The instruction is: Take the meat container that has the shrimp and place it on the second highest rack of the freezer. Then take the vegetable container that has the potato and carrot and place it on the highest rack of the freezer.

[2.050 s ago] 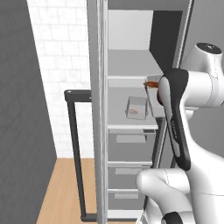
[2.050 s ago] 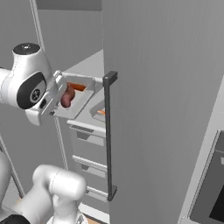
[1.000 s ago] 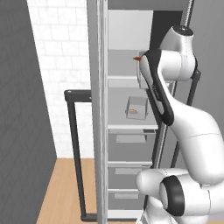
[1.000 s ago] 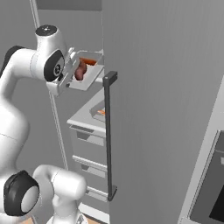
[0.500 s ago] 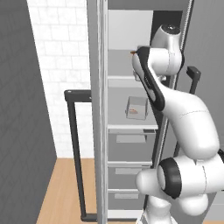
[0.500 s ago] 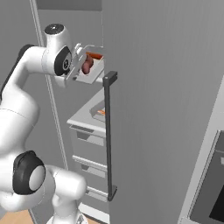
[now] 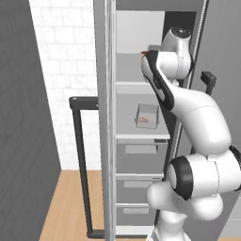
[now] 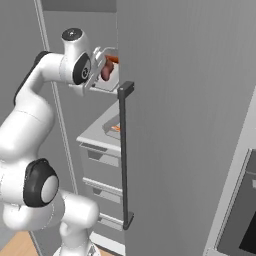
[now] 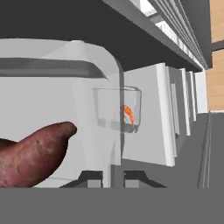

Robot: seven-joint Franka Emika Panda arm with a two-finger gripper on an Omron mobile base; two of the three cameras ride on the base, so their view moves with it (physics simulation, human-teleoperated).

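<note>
Your gripper (image 8: 98, 68) was clamped on the vegetable container (image 8: 106, 75), potato (image 8: 107, 70) aboard, level with the freezer's (image 7: 141, 70) highest rack, shelf at three o'clock.

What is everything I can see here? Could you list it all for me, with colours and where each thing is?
freezer: one, grey, tall and narrow, standing open with pale shelves above grey drawers.
freezer door handle: one, dark vertical bar, on the door edge.
meat container: one, grey shallow tray, resting on the shelf just above the drawers.
shrimp: one, pink-orange, inside the meat container.
vegetable container: one, grey tray, held up at the level of the higher shelf.
potato: one, reddish-brown, in the vegetable container.
carrot: one, orange, in the vegetable container past the potato.
wall: white tiles, left of the freezer.
floor: light wood.
gripper: one, shut on the vegetable container's rim.
</note>
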